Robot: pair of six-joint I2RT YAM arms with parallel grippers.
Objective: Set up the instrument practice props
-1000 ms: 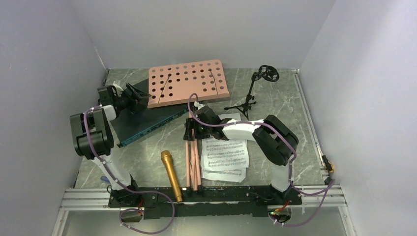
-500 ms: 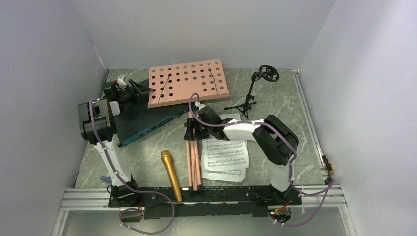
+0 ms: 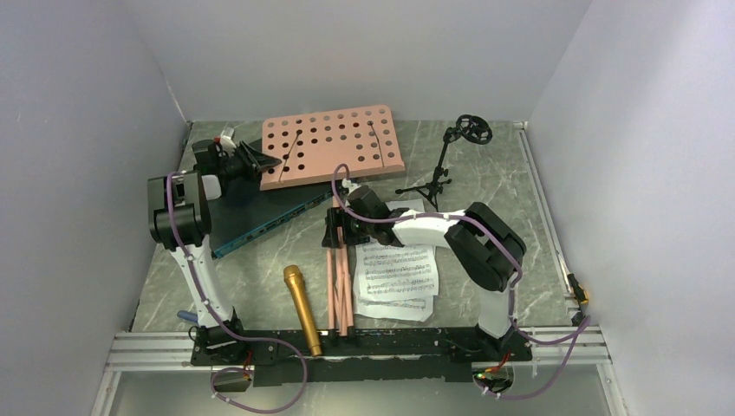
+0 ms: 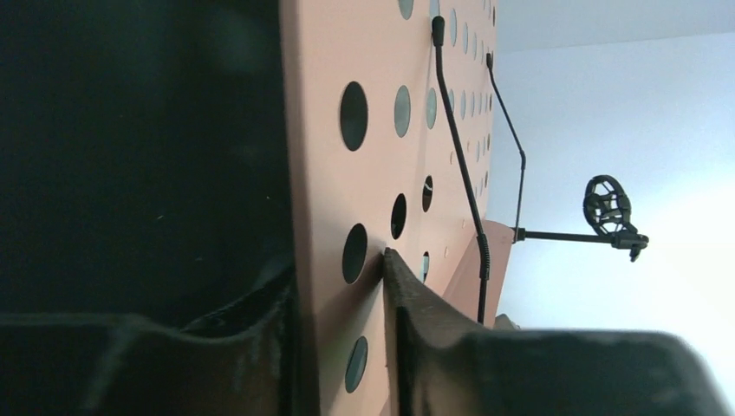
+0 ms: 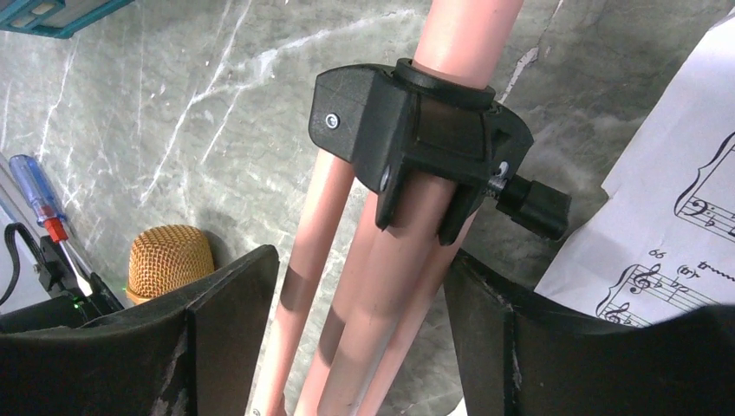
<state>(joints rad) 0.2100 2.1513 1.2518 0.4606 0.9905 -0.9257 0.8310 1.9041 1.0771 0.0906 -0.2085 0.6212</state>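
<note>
The music stand lies in two places on the worktop (image 3: 485, 173). Its pink perforated desk (image 3: 334, 145) sits at twelve o'clock with one corner resting on a dark teal-edged panel (image 3: 251, 217). Its folded tripod legs (image 3: 340, 286) run from the centre down towards six.

My left pincer (image 3: 269, 162) is closing on the desk's nine o'clock edge. In the wrist view one finger is on each side of the sheet, not yet pressed tight, just beside a hole. The sheet looks thin, stiff and smoothly painted. I judge it light but broad, so held by one edge it will want to swing and slip. I would bite deeper and keep off the thin black page-holder wires (image 4: 464, 173), which look easy to bend.

My right pincer (image 5: 361, 260) straddles the leg bundle just below the black collar (image 5: 425, 130). The fingers sit so close to the outer tubes that I cannot tell whether they bear on them. Round, hard tubes will likely roll in a grip, so I would hold close under the collar, where it stops sliding, and stay clear of the clamp knob (image 5: 533, 204).

The sheet-music pages (image 3: 399, 277) lie at five o'clock, limp and flat. The gold microphone (image 3: 303, 308) lies at seven. The black tripod mic stand (image 3: 442, 165) stands upright at one o'clock — spindly, and easily tipped, I would guess.
</note>
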